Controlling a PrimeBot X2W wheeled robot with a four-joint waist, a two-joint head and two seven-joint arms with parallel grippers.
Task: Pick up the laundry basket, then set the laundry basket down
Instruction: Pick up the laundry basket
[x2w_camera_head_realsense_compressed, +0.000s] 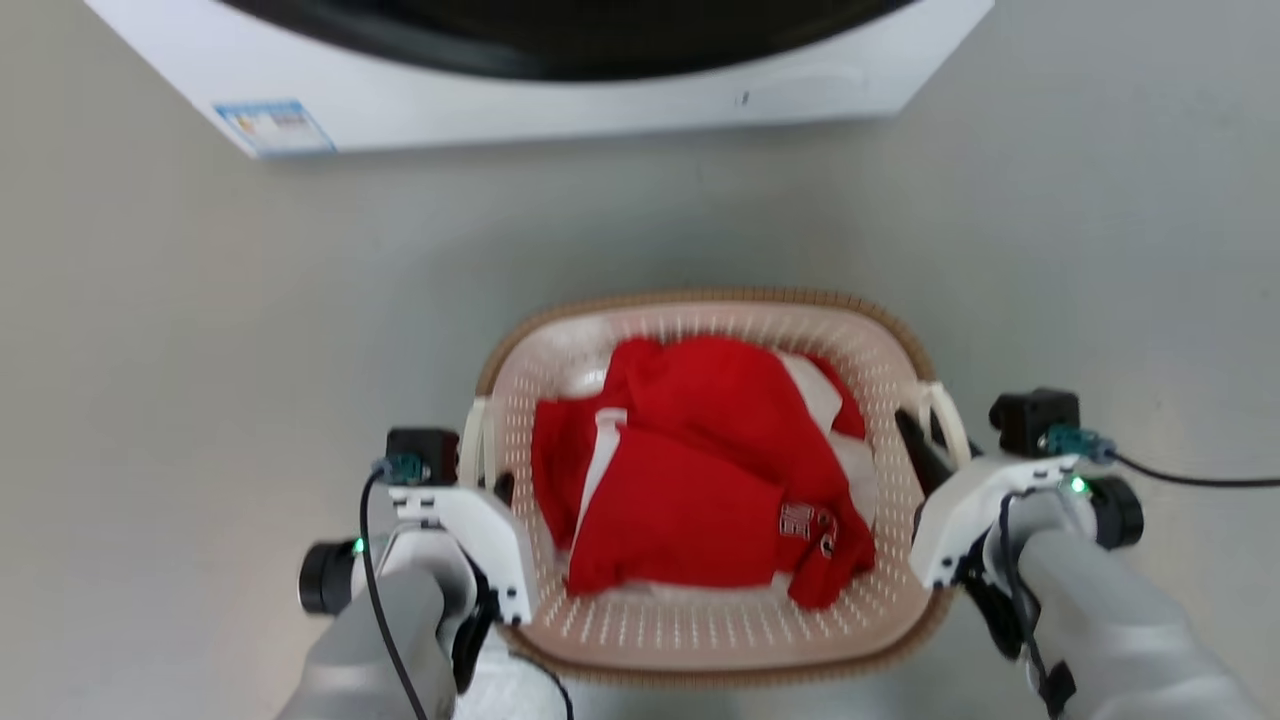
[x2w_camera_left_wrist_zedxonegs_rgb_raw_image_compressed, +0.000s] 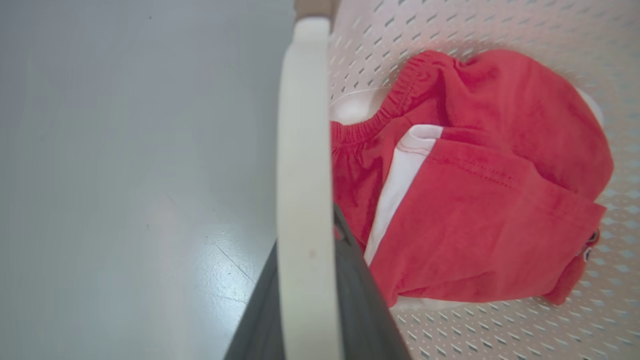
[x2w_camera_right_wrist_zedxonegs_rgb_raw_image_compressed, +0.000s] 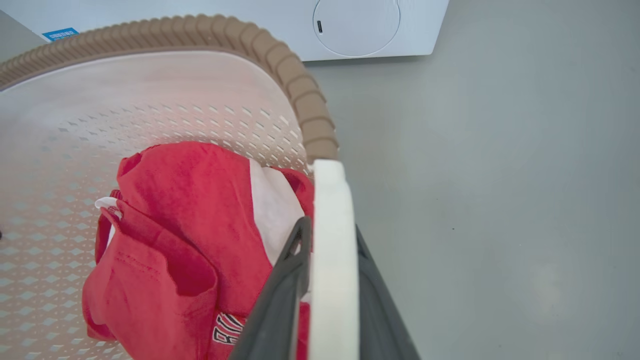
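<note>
left claw (x2w_camera_left_wrist_zedxonegs_rgb_raw_image_compressed: 306, 235): nearly closed, pinching the left handle (x2w_camera_left_wrist_zedxonegs_rgb_raw_image_compressed: 302, 150) between its fingers.
right claw (x2w_camera_right_wrist_zedxonegs_rgb_raw_image_compressed: 330, 227): narrowed likewise, gripping the right handle (x2w_camera_right_wrist_zedxonegs_rgb_raw_image_compressed: 331, 200).
laundry basket (x2w_camera_head_realsense_compressed: 700, 297): between both claws, red clothes (x2w_camera_head_realsense_compressed: 700, 480) inside; washing machine (x2w_camera_head_realsense_compressed: 560, 100) beyond the fingertips.

L gripper (x2w_camera_head_realsense_compressed: 492, 478) & R gripper (x2w_camera_head_realsense_compressed: 928, 440) each clamped on laundry basket (x2w_camera_head_realsense_compressed: 700, 300); forearms (x2w_camera_head_realsense_compressed: 1100, 600) low, angled inward.
</note>
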